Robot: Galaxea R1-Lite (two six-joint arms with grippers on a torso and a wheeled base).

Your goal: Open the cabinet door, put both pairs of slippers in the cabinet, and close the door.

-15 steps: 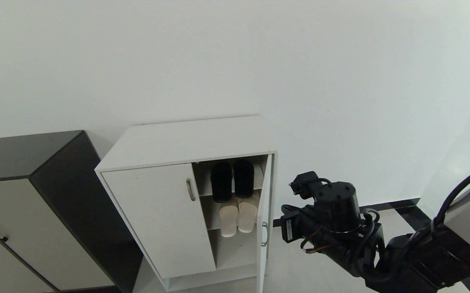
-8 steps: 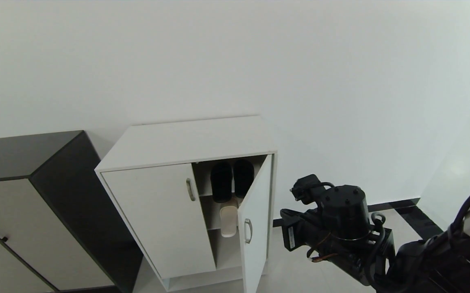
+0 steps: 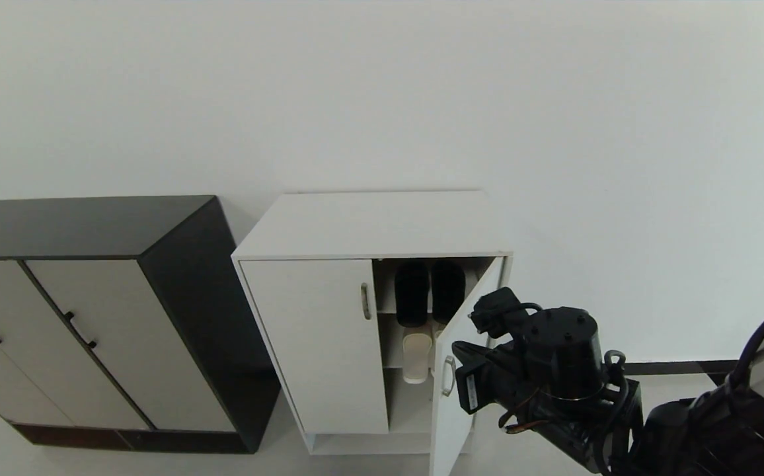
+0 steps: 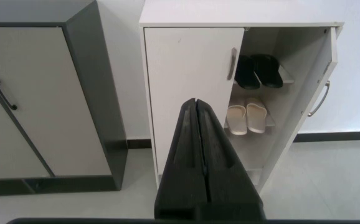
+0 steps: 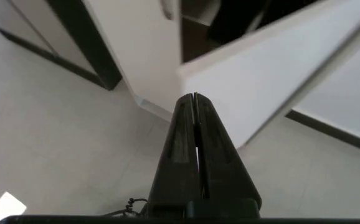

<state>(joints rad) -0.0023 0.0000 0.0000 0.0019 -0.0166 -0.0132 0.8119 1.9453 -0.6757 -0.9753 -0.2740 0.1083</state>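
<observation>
The white cabinet [image 3: 369, 225] stands against the wall with its left door [image 3: 316, 344] closed and its right door [image 3: 451, 410] partly open. Black slippers [image 3: 429, 291] lie on the upper shelf and cream slippers [image 3: 416, 354] on the shelf below, both also seen in the left wrist view as black slippers [image 4: 259, 70] and cream slippers [image 4: 247, 118]. My right arm [image 3: 554, 370] is just outside the right door. My right gripper [image 5: 194, 98] is shut and empty, its tip at the door's outer face [image 5: 279, 81]. My left gripper [image 4: 195, 102] is shut and empty, well back from the cabinet front.
A dark cabinet [image 3: 177, 291] with grey doors stands directly to the left of the white one. Pale floor [image 4: 317, 180] lies in front of both. A dark baseboard strip [image 3: 679, 367] runs along the wall to the right.
The right door has swung from nearly edge-on toward closed, hiding one cream slipper. My right arm followed it. The head camera has also turned, shifting the whole picture to the right.
</observation>
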